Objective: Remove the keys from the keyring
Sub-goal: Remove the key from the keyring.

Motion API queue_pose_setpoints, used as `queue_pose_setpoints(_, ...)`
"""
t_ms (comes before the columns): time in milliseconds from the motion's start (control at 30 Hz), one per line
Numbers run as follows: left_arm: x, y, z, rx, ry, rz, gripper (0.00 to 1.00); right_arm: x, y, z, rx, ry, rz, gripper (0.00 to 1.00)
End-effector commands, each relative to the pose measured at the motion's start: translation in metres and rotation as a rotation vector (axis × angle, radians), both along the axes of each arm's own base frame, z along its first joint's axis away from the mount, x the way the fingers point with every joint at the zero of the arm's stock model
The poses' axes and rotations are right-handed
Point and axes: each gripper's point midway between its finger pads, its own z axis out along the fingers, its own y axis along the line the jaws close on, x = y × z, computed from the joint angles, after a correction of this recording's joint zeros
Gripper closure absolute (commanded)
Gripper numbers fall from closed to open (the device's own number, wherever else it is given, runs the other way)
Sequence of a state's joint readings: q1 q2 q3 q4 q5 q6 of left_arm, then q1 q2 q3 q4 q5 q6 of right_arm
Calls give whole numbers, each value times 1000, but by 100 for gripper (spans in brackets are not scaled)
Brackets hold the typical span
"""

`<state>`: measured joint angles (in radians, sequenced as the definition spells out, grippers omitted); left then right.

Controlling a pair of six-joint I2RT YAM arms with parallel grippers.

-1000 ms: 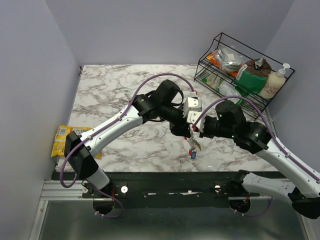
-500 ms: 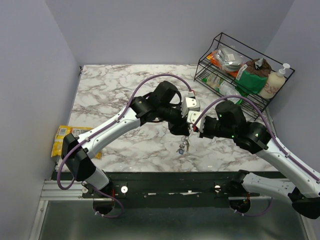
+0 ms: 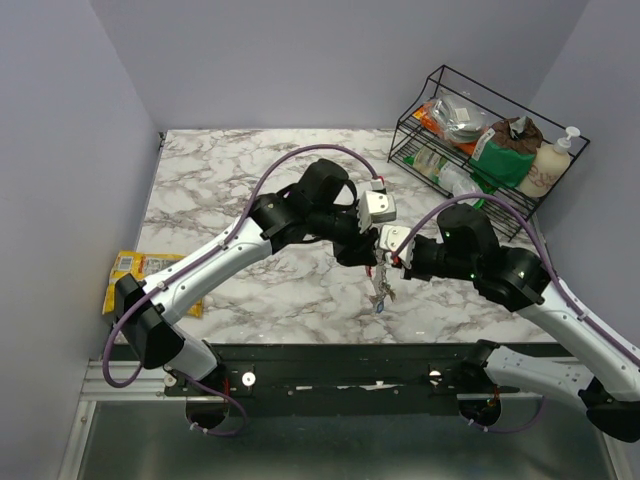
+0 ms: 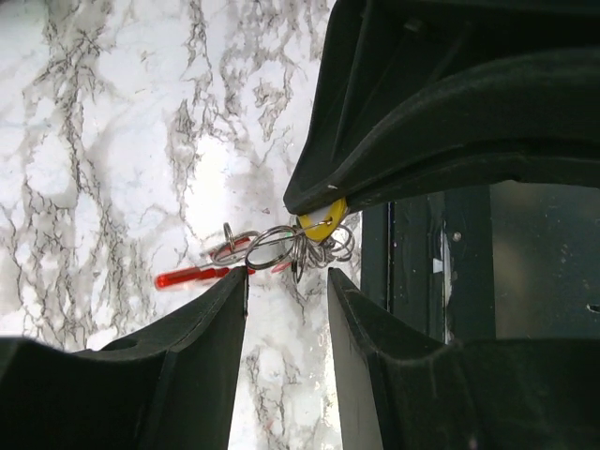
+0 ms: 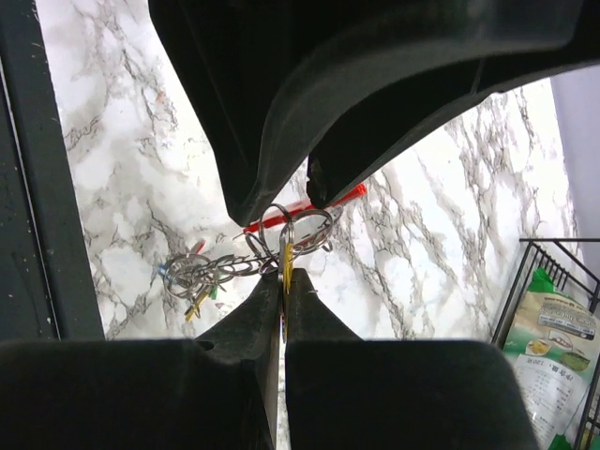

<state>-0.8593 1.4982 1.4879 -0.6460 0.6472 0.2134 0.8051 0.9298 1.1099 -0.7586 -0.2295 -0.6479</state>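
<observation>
Bunched keys [image 3: 379,296] hanging together, one yellow, red keyring [image 4: 190,276] alongside

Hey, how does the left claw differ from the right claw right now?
The left claw stands open, a gap between its fingers; the right claw is pinched shut. The right claw grips a yellow key; nothing shows between the left claw's fingers. Both are black and meet at the bunch of keys.

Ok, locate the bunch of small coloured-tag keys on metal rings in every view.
Top external: key bunch hangs just below centre.
Left wrist: key bunch mid-frame.
Right wrist: key bunch left of centre.
Shared landmark: black table-edge rail.
</observation>
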Motion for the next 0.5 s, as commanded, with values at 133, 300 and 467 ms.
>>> queue_pose_setpoints(133, -10, 3, 13, -33, -9, -48, 51, -4, 5, 25, 59, 9, 11, 91)
queue_pose_setpoints(300, -20, 2, 18, -54, 13, -94, 52, -4, 10, 25, 81, 55, 3, 90)
queue_pose_setpoints(467, -14, 2, 18, -54, -2, -59, 52, -13, 15, 27, 113, 107, 47, 91)
